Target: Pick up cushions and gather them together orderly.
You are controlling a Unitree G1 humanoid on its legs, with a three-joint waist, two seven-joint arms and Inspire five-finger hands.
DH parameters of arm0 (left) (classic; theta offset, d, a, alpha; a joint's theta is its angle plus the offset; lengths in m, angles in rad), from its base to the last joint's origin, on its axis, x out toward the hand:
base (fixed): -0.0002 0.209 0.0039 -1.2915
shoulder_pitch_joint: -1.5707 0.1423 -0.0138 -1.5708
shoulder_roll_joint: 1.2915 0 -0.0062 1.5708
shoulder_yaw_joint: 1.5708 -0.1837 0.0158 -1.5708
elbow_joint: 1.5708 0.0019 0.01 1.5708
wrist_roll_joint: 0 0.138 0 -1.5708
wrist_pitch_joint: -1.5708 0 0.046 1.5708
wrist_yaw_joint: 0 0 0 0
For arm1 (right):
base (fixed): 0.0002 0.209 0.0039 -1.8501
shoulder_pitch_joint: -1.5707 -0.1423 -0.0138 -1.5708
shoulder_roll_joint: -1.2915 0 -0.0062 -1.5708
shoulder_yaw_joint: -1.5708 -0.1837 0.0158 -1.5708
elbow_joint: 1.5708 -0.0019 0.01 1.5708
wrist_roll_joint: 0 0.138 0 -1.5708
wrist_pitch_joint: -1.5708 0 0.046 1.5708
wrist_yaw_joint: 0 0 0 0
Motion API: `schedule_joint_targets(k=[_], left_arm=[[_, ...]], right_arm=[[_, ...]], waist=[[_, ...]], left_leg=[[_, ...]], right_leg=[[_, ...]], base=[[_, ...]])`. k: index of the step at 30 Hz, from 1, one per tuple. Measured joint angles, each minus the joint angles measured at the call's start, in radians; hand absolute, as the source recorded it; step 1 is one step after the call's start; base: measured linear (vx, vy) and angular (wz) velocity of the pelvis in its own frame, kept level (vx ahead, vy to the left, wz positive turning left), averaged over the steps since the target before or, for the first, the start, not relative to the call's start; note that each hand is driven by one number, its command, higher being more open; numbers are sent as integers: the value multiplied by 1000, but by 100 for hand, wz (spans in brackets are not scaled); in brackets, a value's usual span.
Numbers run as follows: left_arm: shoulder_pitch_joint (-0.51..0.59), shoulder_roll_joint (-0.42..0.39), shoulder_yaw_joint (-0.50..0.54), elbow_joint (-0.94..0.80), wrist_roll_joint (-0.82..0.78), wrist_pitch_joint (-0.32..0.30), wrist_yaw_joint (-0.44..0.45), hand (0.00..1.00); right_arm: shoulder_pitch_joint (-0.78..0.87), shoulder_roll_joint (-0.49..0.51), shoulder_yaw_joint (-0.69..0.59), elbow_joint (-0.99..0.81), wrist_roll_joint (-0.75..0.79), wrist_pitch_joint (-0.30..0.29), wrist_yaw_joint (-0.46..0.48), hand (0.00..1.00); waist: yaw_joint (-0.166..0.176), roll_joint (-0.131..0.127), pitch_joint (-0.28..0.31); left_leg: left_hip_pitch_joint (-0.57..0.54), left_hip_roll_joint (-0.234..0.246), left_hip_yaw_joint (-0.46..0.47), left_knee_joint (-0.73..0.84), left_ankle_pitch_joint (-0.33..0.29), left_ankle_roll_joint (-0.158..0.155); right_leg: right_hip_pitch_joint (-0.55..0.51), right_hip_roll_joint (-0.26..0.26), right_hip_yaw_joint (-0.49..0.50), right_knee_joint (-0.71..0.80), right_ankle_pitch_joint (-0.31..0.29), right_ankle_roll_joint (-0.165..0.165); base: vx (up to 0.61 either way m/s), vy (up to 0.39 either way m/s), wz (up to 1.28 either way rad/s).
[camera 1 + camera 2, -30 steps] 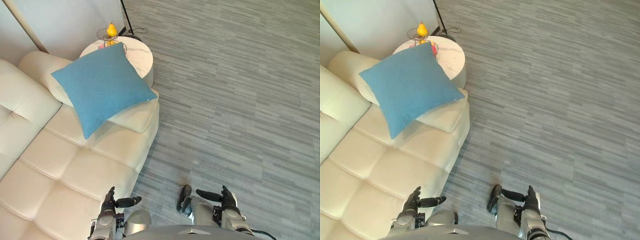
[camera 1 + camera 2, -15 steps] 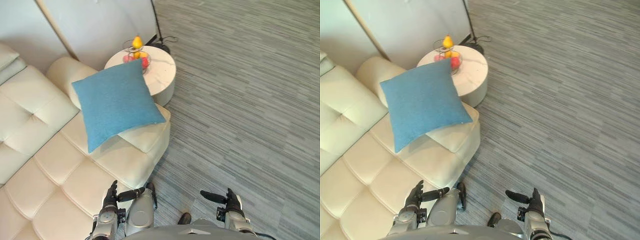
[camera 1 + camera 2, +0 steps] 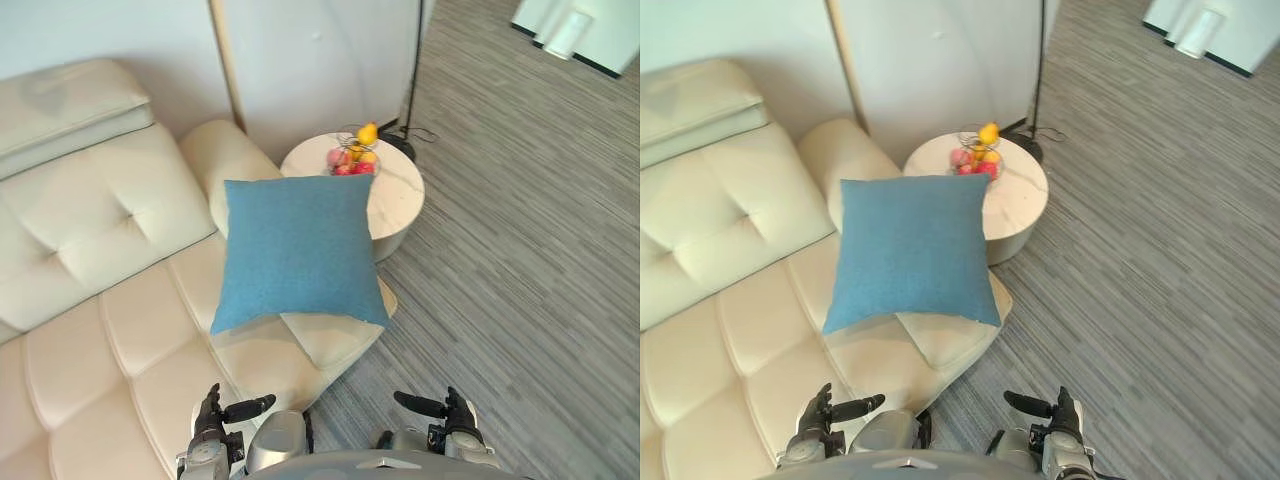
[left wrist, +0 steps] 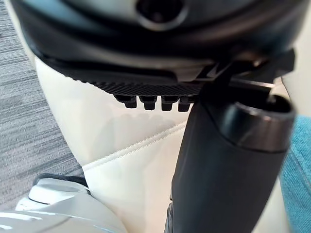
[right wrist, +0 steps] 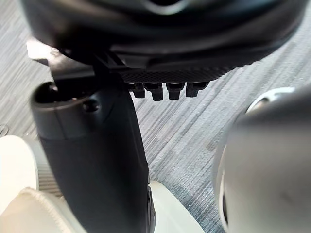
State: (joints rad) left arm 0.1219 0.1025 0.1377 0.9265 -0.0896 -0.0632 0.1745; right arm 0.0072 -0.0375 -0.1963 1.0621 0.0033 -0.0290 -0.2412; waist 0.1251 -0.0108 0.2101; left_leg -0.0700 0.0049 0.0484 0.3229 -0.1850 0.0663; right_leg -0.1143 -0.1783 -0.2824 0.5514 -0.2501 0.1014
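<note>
At the sofa's end seat: a blue cushion (image 3: 300,250) stands tilted against the rounded arm of the cream sofa (image 3: 110,230). Its lower edge rests on a cream cushion (image 3: 338,338) lying flat on the seat.
Cream cushion: mostly covered by the blue one. Only its front corner and one side show, reaching the seat's edge by the floor.
Sofa arm: its middle is hidden behind the blue cushion's upper half.
Side table (image 3: 400,200): round and white, just beside the arm. The blue cushion's top corner covers part of its near rim as my head cameras see it.
Fruit basket (image 3: 352,162): wire, on the table. A yellow fruit sits on top, with red and pink pieces below it too small for me to name.
Lamp pole (image 3: 415,70): thin and dark, rising from the carpet (image 3: 520,260) behind the table, its top cut off.
My left hand (image 3: 212,425): low over the seat's front edge, fingers straight and thumb stretched sideways. It is empty and well apart from both cushions.
My right hand (image 3: 455,420): low over the grey striped carpet, fingers relaxed, holding nothing.
Left wrist view: a sliver of blue cloth shows past my thumb, with cream upholstery seams beyond my fingertips.
Far corner: white objects (image 3: 570,30) on the floor, cut off. I cannot tell what they are.
</note>
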Motion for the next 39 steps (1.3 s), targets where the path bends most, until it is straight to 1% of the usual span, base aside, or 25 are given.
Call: schedule_joint_targets(k=[1, 2, 3, 4, 5, 6, 7, 8, 9, 10, 11, 12, 14, 16, 20, 21, 24, 26, 29, 32, 35, 39], left_arm=[[-8, -5, -4, 0, 0, 0, 1, 100], [-10, 0, -7, 1, 1, 0, 0, 100], [-9, 2, -7, 1, 1, 0, 1, 100], [-10, 6, -6, 12, 2, 0, 1, 100], [-10, -12, -6, 15, 2, -1, 5, 100], [-7, -17, -2, 15, 2, -2, 6, 100], [-3, -25, 5, 15, 2, -1, 5, 100], [2, -34, 11, 15, 2, -1, 3, 100], [3, -34, 15, 15, 2, -1, 1, 100], [4, -35, 17, 13, 1, -1, -5, 100], [-1, -34, 28, 11, -1, -1, -8, 100], [-4, -34, 33, 11, -2, -1, -8, 100], [-10, -30, 37, 10, -22, -1, -7, 100], [-8, -20, 37, 10, -27, -1, -5, 100], [-9, -14, 36, -3, -27, -1, -4, 100], [-7, -14, 37, -26, -27, 0, -4, 100], [-3, -8, 50, -56, -26, 1, -4, 100], [18, 0, 102, -130, -26, 3, -5, 100], [30, 20, 167, -199, -27, 3, -2, 100], [35, 42, 234, -292, -49, 3, 22, 100], [35, 48, 230, -358, -59, 2, 32, 100], [30, 49, 208, -388, -67, -1, 40, 100]], right_arm=[[2, 0, 0, 0, 1, 0, 0, 100], [8, 2, 0, -1, 3, 0, -1, 100], [11, 4, 0, -1, 4, 0, -1, 100], [24, 4, -2, -1, 9, 0, -1, 100], [31, 3, -22, -8, 17, 0, -3, 100], [31, 2, -26, -14, 21, 0, -3, 100], [31, 4, -31, -30, 31, 1, -4, 100], [31, 11, -32, -54, 38, 1, -3, 100], [37, 14, -32, -67, 38, 1, -3, 100], [51, 28, -41, -93, 38, 0, -3, 100], [56, 36, -52, -110, 40, -2, -4, 100], [56, 37, -55, -116, 40, -3, -4, 100], [66, 44, -58, -161, 42, -9, -4, 100], [80, 53, -60, -214, 42, -17, -5, 100], [103, 66, -62, -335, 41, -20, -5, 100], [116, 68, -75, -391, 41, -20, -4, 100], [133, 71, -98, -469, 41, -20, -3, 100], [155, 69, -115, -582, 41, -23, 0, 100], [177, 58, -140, -674, 43, -31, 6, 100], [184, 36, -136, -719, 49, -35, 19, 100], [182, 31, -109, -723, 48, -37, 39, 100], [177, 27, -53, -723, 46, -37, 62, 100]], waist=[[-5, 0, -2], [-12, -7, -6], [-13, -13, -9], [-15, -26, -20], [-14, 1, -35], [-13, 6, -38], [-13, 20, -40], [-13, 32, -46], [-14, 33, -46], [-14, 29, -46], [-16, 23, -43], [-17, 24, -44], [-17, 7, -45], [-16, -4, -51], [-21, -12, -58], [-21, -15, -64], [-25, -15, -74], [-30, -14, -86], [-36, -13, -105], [-42, -18, -118], [-43, -16, -123], [-44, -9, -124]], left_leg=[[1, -4, -45, -5, 3, -10], [0, -16, -94, -2, 2, -26], [0, -25, -107, -1, 0, -33], [3, -43, -149, 2, -7, -51], [4, -26, -169, -4, -7, -67], [2, -17, -176, -8, -9, -73], [-1, -4, -181, -13, -9, -81], [0, 17, -191, -33, -3, -98], [2, 25, -194, -42, 1, -104], [2, 38, -196, -53, 10, -119], [2, 43, -197, -60, 19, -127], [2, 43, -197, -62, 23, -128], [-2, 44, -189, -72, 35, -130], [-3, 46, -152, -70, 36, -130], [1, 32, -110, -77, 50, -129], [16, 26, -98, -95, 58, -125], [42, 22, -81, -144, 82, -124], [76, 26, -60, -205, 106, -124], [97, 33, -28, -241, 110, -125], [128, 29, -12, -280, 124, -109], [134, 21, -9, -293, 131, -106], [138, 19, -9, -304, 132, -104]], right_leg=[[-12, 43, 98, -100, 8, 6], [-13, 71, 177, -202, 32, 11], [-12, 72, 195, -232, 54, 7], [0, 60, 194, -251, 147, -29], [17, 72, 156, -268, 144, -34], [21, 77, 144, -277, 142, -38], [28, 87, 125, -290, 143, -42], [44, 100, 92, -308, 144, -49], [54, 104, 75, -320, 145, -49], [75, 108, 38, -337, 144, -53], [91, 107, 10, -347, 142, -56], [98, 106, 0, -352, 142, -56], [117, 99, -31, -372, 143, -57], [131, 89, -43, -380, 143, -56], [145, 72, -41, -405, 156, -37], [157, 68, -35, -424, 169, -33], [167, 65, -29, -448, 183, -32], [169, 67, -13, -461, 193, -36], [174, 69, -5, -470, 197, -37], [196, 70, 9, -500, 209, -32], [199, 68, 13, -518, 216, -27], [203, 69, 13, -531, 218, -26]], base=[[207, -251, 149], [169, -249, 120], [140, -260, 122], [169, -329, 94], [183, -371, 85], [122, -281, 47], [104, -308, 43], [57, -203, 49], [59, -268, 68], [20, -172, 75], [23, -187, 71], [11, -79, 58], [14, -7, 43], [18, 68, 21], [14, 98, 1], [-2, 72, -7], [-10, 28, -10], [-26, -10, -21], [-10, -9, -11], [34, 14, -11], [49, 17, -5], [48, -4, 0]])
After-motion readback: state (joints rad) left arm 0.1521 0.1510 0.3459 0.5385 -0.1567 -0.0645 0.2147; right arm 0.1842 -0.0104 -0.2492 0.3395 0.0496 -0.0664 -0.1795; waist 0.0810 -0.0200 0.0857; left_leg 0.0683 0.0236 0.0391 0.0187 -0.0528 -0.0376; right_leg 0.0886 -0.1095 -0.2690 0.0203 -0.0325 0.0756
